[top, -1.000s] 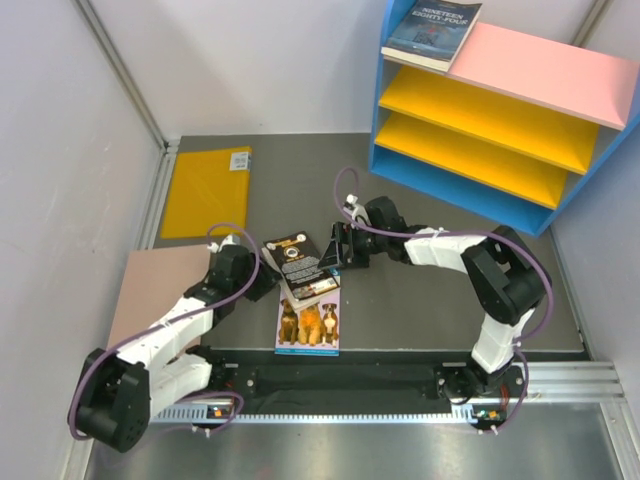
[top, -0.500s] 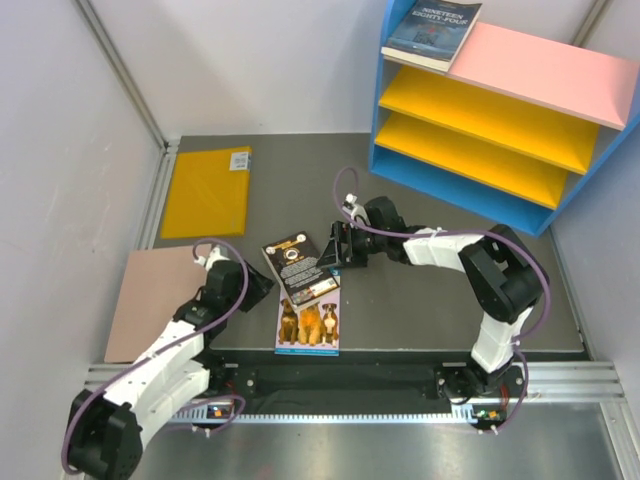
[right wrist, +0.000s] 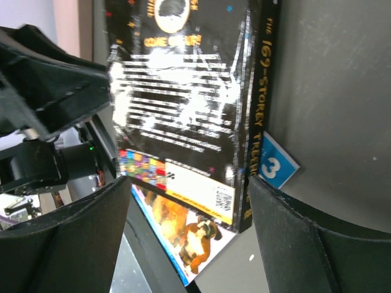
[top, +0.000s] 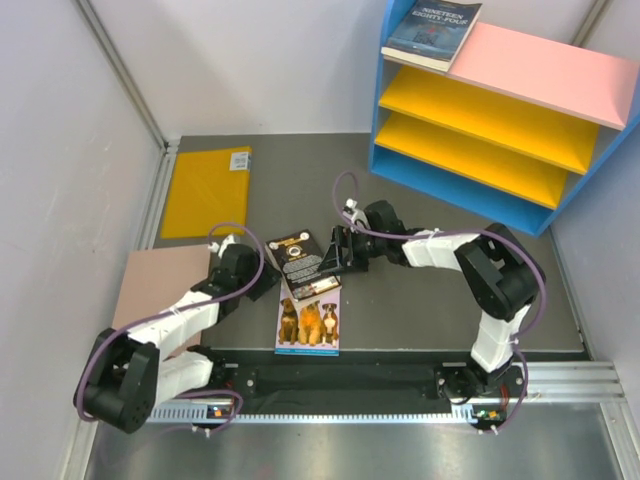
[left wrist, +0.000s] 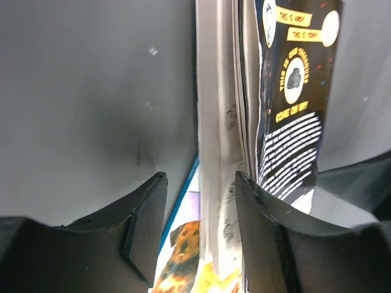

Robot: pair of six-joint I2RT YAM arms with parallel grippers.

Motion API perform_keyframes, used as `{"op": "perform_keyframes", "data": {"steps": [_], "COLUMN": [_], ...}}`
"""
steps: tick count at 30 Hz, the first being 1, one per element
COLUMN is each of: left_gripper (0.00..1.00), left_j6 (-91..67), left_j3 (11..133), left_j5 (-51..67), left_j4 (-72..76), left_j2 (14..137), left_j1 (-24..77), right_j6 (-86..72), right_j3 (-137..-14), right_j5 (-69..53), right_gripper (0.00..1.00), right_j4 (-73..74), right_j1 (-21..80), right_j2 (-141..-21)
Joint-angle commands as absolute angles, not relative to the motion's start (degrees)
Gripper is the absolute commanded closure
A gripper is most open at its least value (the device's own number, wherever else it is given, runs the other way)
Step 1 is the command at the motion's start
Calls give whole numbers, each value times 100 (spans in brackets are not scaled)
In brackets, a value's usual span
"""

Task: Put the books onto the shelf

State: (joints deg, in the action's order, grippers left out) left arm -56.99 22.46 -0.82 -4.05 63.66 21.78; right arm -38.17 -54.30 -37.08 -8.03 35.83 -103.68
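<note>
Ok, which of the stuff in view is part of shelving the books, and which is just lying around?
Part of the job: black book, dog book, navy book, shelf.
Lying about: yellow sheet, pinkish-brown board.

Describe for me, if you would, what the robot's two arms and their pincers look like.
Both the left arm and the right arm have white casings between bulky black joints, and a thin purple cable loops along the outside of each. The left pincer and the right pincer are matte black, each with two broad, wedge-shaped fingers. No markings show on them.
</note>
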Motion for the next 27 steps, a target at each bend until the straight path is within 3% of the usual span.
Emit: {"op": "perform_keyframes", "data": {"steps": [1, 17, 22, 27], "left_gripper": [46, 46, 58, 81], "left_j6": [-5616, -5563, -5590, -5485], "left_j3": [2496, 2742, 2681, 2602], "left_j5": [-26, 544, 747, 948], "left_j4": [184, 826, 1159, 1739], "left_j2": [6381, 7417, 7594, 7603], "left_j1": [2162, 2153, 2162, 2162], "right_j6": [-3762, -3955, -4069, -4148], "right_j3": [-5440, -5695, -5783, -5783], "right_j5": [-3718, -3814, -3770, -3841], "right_gripper": [23, 22, 23, 23], "right_j4": [-905, -1028, -1116, -1239], "right_j1": [3621, 3876, 3885, 3946], "right_j2": [-10547, -10714, -10898, -10995]}}
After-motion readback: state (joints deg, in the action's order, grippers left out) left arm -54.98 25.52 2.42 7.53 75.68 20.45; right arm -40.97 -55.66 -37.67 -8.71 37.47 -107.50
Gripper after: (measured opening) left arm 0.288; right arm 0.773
